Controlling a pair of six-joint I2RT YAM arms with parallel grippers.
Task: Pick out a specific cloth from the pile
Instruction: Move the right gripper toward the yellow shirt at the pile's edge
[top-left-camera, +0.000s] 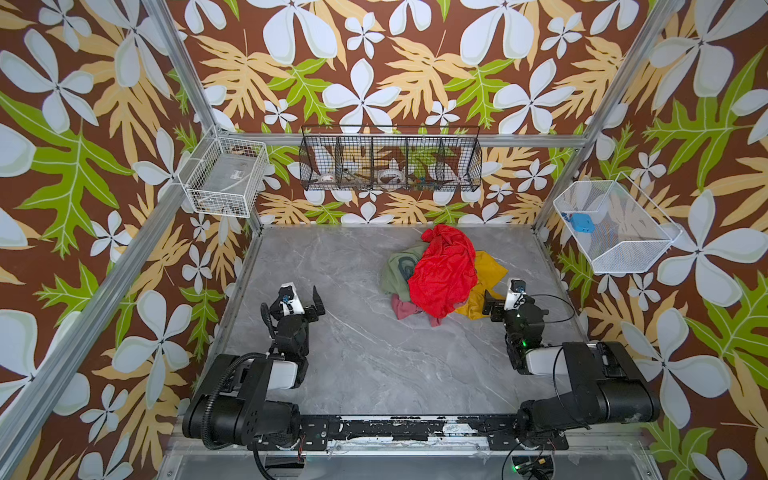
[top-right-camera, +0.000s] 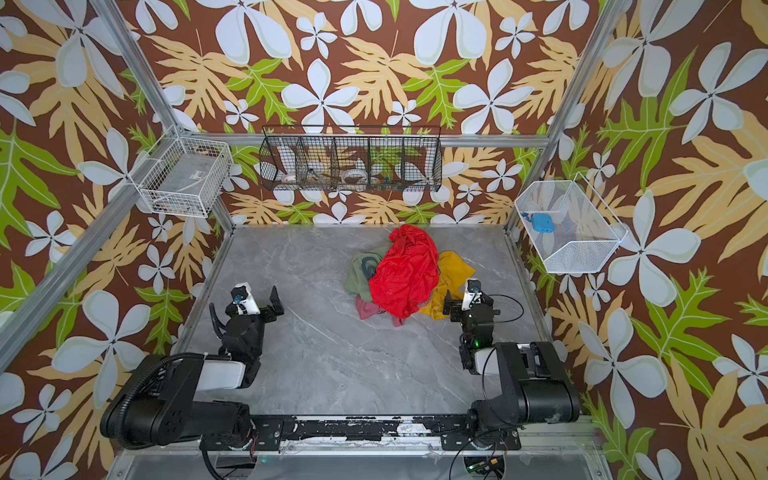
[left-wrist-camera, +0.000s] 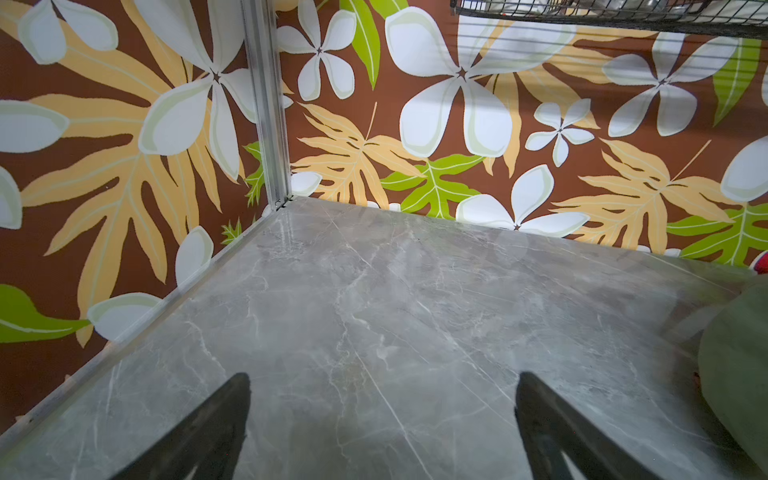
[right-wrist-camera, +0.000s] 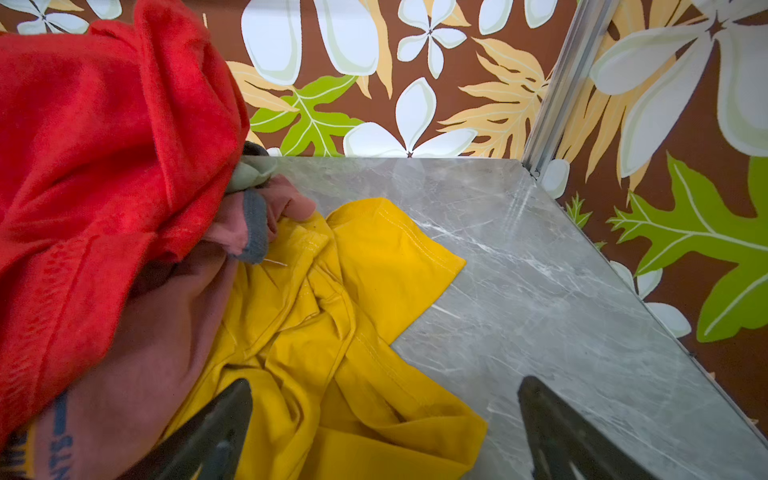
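The pile lies at the back right of the grey marble table. A large bright red cloth tops it, with olive-green and dusty-pink pieces on its left. The mustard-yellow cloth sticks out from under its right side. My right gripper is open just above the yellow cloth's near edge, one finger over fabric, the other over bare table. My left gripper is open over bare table, left of the pile; olive-green cloth shows at that view's edge.
A white wire basket hangs on the left wall. A black wire rack with small items hangs on the back wall. A white mesh basket on the right wall holds a blue object. Aluminium frame posts stand at the table's back corners.
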